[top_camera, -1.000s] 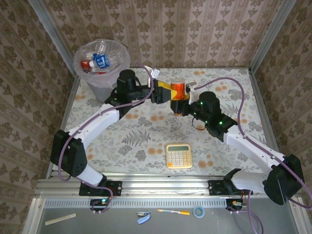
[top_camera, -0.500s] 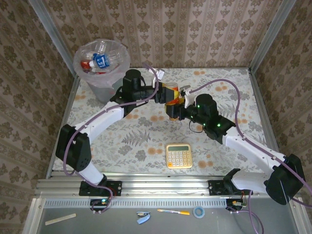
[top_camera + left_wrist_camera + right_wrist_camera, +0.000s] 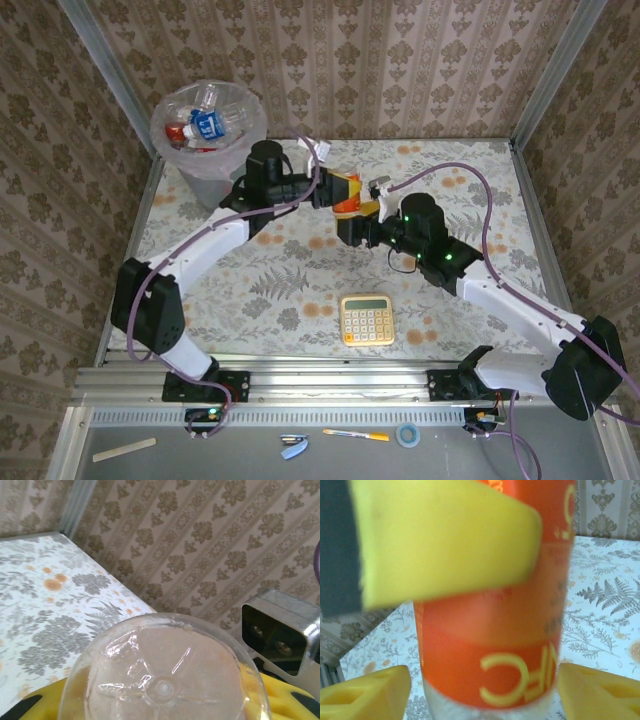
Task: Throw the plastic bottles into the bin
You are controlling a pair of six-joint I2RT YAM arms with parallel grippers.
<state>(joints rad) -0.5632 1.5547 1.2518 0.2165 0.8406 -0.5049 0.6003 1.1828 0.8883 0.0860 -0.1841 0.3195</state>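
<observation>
A clear plastic bottle with an orange label hangs above the middle of the table between both arms. My left gripper is shut on it; in the left wrist view the bottle's clear base sits between the yellow pads. In the right wrist view the orange label stands close in front, with the left gripper's yellow finger across it. My right gripper is open, and its fingertips flank the bottle's clear end with small gaps. The grey bin at the far left holds several bottles.
A yellow calculator lies on the floral table near the front edge. Patterned walls close in the back and both sides. The bin stands in the far left corner, just behind the left arm's elbow.
The bottle has shifted left and tilted over in the left gripper's hold. The right gripper has let go of it and dropped slightly back towards the near side.
</observation>
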